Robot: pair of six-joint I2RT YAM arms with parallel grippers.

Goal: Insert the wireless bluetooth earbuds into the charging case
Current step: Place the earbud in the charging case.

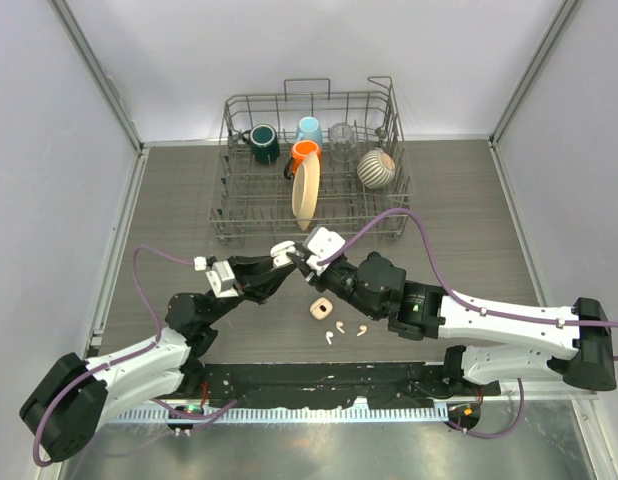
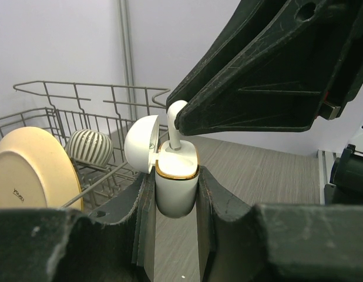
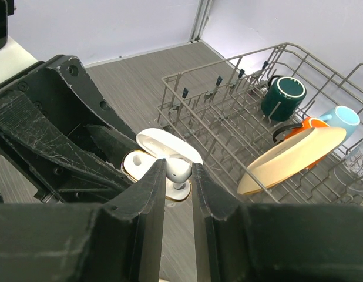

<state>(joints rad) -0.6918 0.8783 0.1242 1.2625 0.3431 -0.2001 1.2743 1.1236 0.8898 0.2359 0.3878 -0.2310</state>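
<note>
My left gripper (image 2: 176, 189) is shut on a white charging case (image 2: 176, 182) with a gold rim; its lid (image 2: 140, 144) stands open to the left. My right gripper (image 3: 178, 171) is shut on a white earbud (image 3: 177, 170) and holds it stem down in the case's right slot (image 3: 179, 191). The earbud (image 2: 175, 120) also shows in the left wrist view, its stem tip in the case. In the top view both grippers meet at the case (image 1: 286, 252) above the table. Three loose earbuds (image 1: 336, 328) lie on the table, next to a tan case (image 1: 318, 306).
A wire dish rack (image 1: 314, 165) stands at the back with a green mug (image 1: 264, 142), an orange mug (image 1: 305, 153), a blue mug (image 1: 310, 128), a striped cup (image 1: 376, 168) and a cream plate (image 1: 305, 192).
</note>
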